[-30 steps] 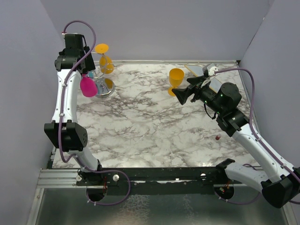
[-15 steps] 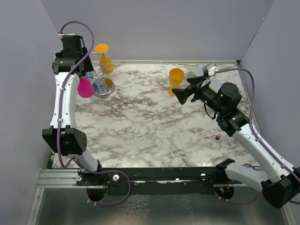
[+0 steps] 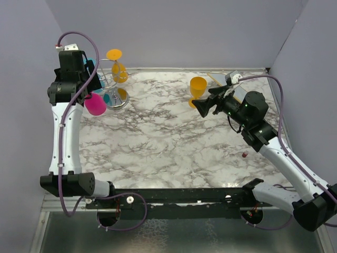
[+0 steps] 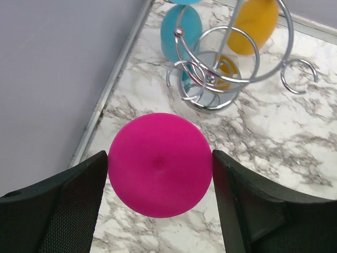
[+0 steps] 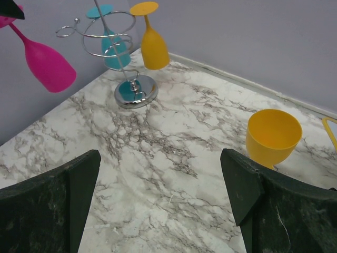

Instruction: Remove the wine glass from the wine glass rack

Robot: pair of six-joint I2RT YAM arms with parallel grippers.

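**Item: pink wine glass, off the rack and held in the air**

Pink wine glass [image 4: 159,163]: inverted, bowl down, stem slanting up into the left gripper [image 4: 160,158]. The gripper is clamped on the upper end of the glass. The exact contact is hidden, because the foot fills the space between the two black fingers in the wrist view. The glass hangs over the far-left part of the table [image 3: 158,142], just left of and slightly nearer than the rack's disc base, touching neither.

Change over the last second: the glass has drifted a little left and nearer, away from the stand, and the left arm has drawn back with it. No hoop encloses the stem now. I judge the removal itself done, with only a set-down or carry-off possibly left.

Wine glass rack [image 4: 210,79]: silver wire stand, upright at the far-left corner, unmoved. One hoop on its right side is vacant.

Remaining on the rack: blue glass [image 4: 180,31] and orange glass [image 4: 253,21], both hanging inverted, undisturbed.

Right gripper [image 5: 159,158]: fingers wide apart, holding nothing. It hovers at far right and has scarcely shifted.

Orange goblet [image 5: 273,138]: upright on the table just beyond the right gripper, well apart from the rack.
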